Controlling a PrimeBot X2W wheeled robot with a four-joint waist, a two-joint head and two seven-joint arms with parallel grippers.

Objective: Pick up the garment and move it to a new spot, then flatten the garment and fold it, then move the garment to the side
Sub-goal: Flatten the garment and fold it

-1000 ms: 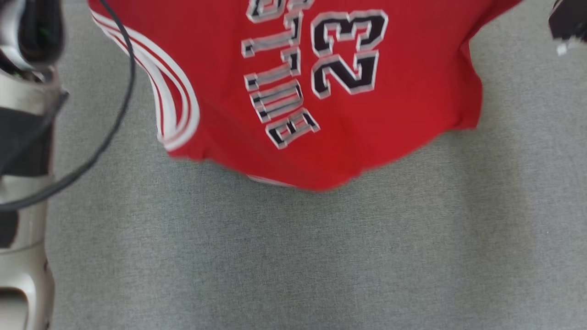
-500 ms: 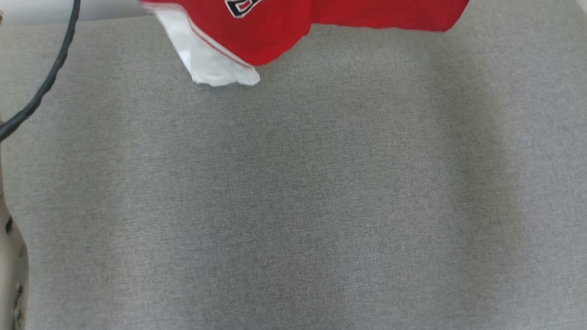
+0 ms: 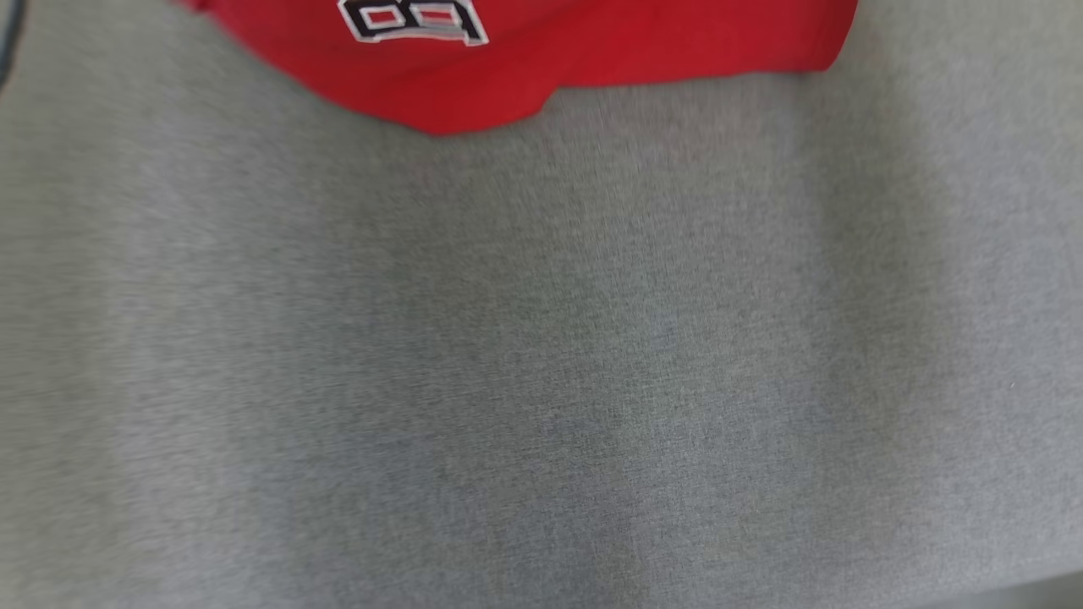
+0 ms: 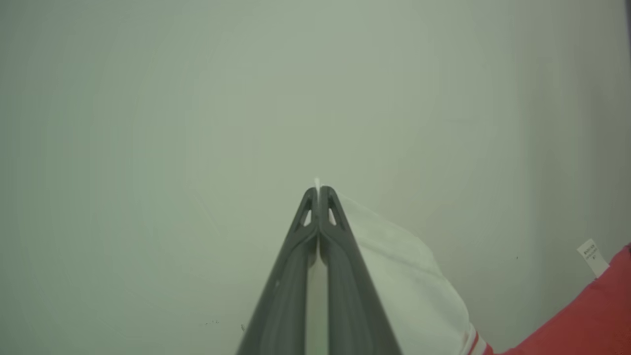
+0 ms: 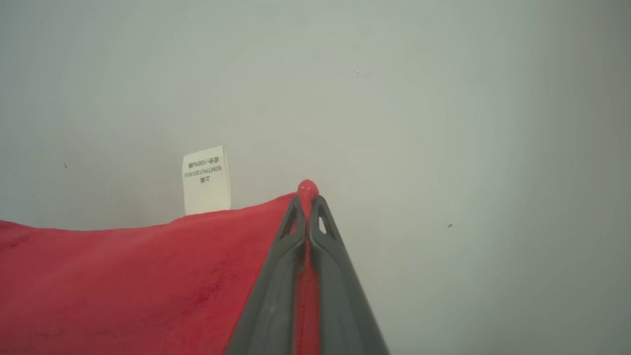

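A grey woven-fabric counter (image 3: 541, 381) spreads across the head view, evenly lit, with soft darker bands of shadow. In both wrist views, a plain pale wall (image 4: 197, 98) carries a few tiny dark specks.

A red garment (image 3: 592, 51) with black-and-white lettering hangs at the top edge over grey fabric surface (image 3: 541, 381).

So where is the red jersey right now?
The jersey hangs across the head view's top, over the grey surface, pinched by the left gripper and right gripper.
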